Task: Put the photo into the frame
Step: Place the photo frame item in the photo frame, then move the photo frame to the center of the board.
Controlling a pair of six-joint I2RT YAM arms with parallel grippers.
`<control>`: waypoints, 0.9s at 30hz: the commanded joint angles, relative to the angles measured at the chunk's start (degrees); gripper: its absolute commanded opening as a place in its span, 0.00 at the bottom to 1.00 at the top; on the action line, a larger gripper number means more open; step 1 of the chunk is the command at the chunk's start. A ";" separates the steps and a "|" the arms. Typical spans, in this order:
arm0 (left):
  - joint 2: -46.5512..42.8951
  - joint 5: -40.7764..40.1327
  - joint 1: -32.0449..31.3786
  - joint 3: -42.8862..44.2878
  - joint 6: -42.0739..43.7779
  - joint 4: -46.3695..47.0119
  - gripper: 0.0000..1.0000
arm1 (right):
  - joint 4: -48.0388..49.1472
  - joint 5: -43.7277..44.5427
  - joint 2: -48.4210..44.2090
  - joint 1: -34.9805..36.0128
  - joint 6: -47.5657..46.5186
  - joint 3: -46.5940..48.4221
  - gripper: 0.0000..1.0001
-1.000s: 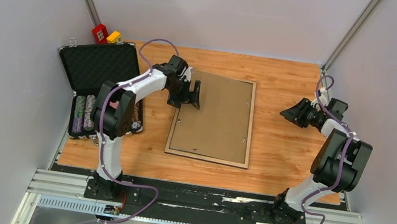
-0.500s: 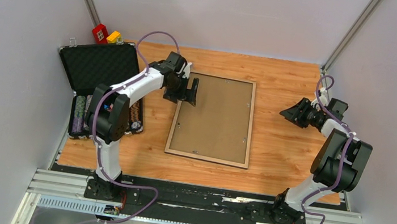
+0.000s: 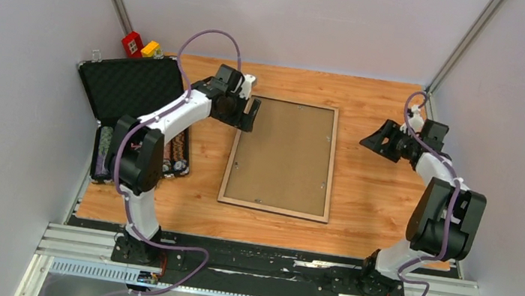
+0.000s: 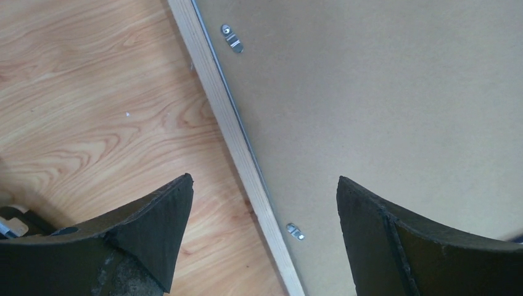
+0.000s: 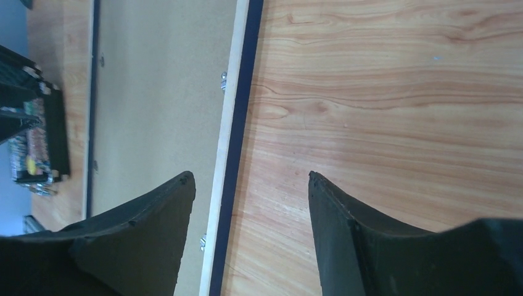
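The frame (image 3: pixel 231 165) lies back-up in the middle of the table, tan-edged, with a brown backing panel (image 3: pixel 285 154) filling it. The photo is out of view. My left gripper (image 3: pixel 248 114) hangs open over the frame's upper left edge. In the left wrist view its fingers straddle the pale frame rail (image 4: pixel 213 80), and my left gripper (image 4: pixel 264 177) holds nothing. My right gripper (image 3: pixel 373 141) is open above bare table, just right of the frame. In the right wrist view the frame's navy outer edge (image 5: pixel 247 92) runs between the fingers of my right gripper (image 5: pixel 250 174).
An open black foam-lined case (image 3: pixel 131 86) with poker chips (image 3: pixel 109 152) sits at the table's left edge. Red (image 3: pixel 132 44) and yellow (image 3: pixel 151 49) bricks stand at the back left corner. Small metal clips (image 4: pixel 232 38) sit along the backing's edge.
My left gripper has drawn back and left, off the backing panel to the frame's left edge. My right gripper has moved left toward the frame, its jaws spread wider.
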 commanded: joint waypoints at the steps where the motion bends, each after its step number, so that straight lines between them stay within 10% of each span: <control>1: 4.65 0.68 1.66 2.43 3.83 -0.20 0.91 | -2.24 8.36 -2.17 5.64 -3.41 3.61 0.66; 27: 15.03 11.28 4.48 4.23 -0.28 0.84 0.47 | -6.62 18.99 10.85 20.26 -6.30 11.96 0.60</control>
